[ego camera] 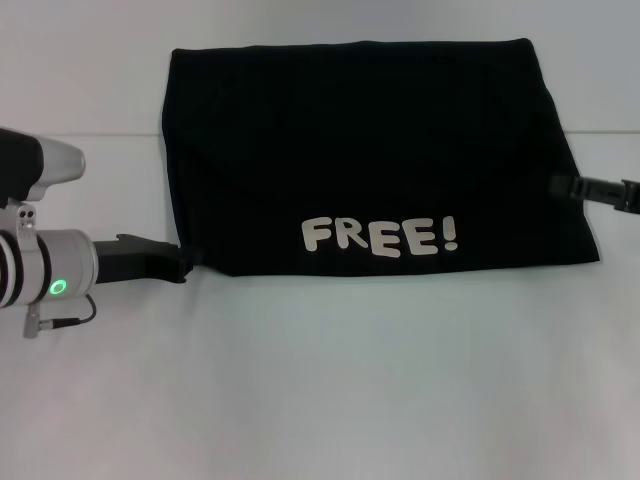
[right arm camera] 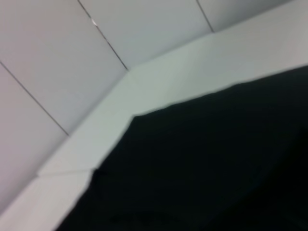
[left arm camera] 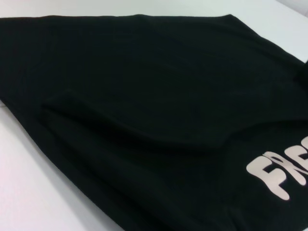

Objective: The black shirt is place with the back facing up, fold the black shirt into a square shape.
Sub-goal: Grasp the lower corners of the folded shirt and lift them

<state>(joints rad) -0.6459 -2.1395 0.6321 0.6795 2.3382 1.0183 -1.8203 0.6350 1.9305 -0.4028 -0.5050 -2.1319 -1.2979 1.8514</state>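
Shirt (ego camera: 370, 150) lies folded into a wide rectangle, side folds left; grip of left gripper cannot be told, right gripper is empty.

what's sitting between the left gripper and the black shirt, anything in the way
Nothing visible. The left gripper is right at the near-left edge of the black shirt, with only bare white table around it.

Our left gripper (ego camera: 188, 262) reaches in low from the left; our right gripper (ego camera: 558, 186) enters from the right
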